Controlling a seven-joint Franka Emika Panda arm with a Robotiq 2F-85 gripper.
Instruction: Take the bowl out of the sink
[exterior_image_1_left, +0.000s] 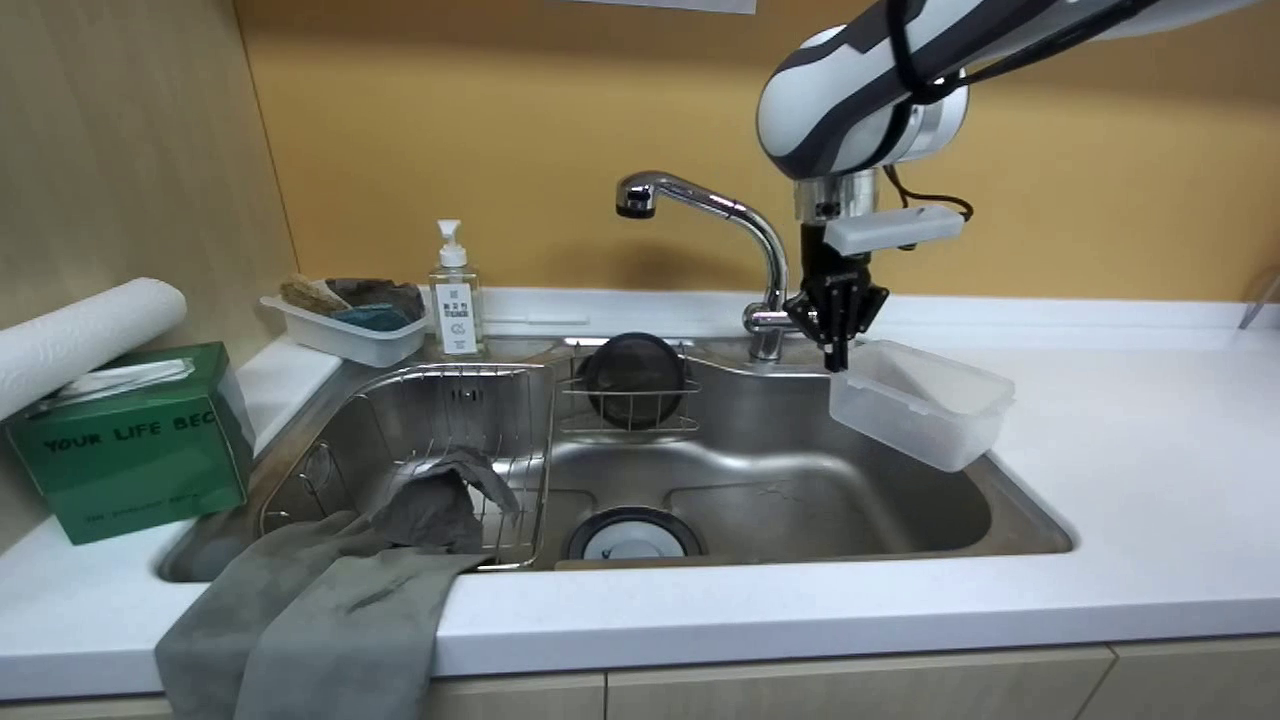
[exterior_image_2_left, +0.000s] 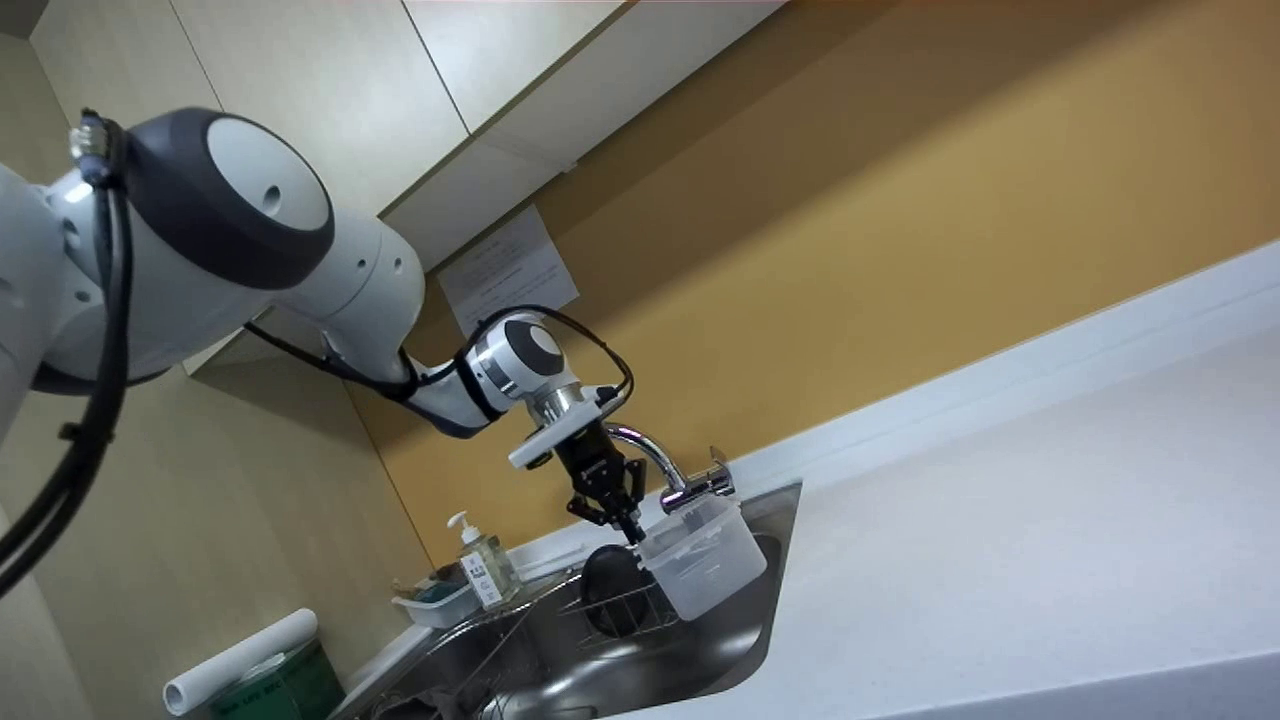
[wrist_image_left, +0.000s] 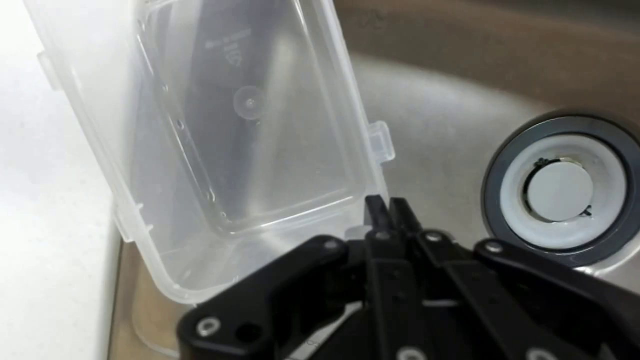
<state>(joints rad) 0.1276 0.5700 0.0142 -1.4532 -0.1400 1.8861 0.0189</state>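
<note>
In an exterior view, a black gripper (exterior_image_1_left: 836, 366) is clenching the rim of a see-through bowl (exterior_image_1_left: 915, 408), which is hanging above the sink (exterior_image_1_left: 770, 505) toward the back edge of the counter (exterior_image_1_left: 1150, 460); a grey cloth (exterior_image_1_left: 345, 620) is draping over the front edge. In an exterior view, the bowl is hanging near the chrome tap (exterior_image_2_left: 690, 490). In the wrist view, the bowl is overlapping the counter's edge beside the sink.

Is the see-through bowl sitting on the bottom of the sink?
No, the end effector holds the bowl by its edge, up above the bottom of the sink.
</note>
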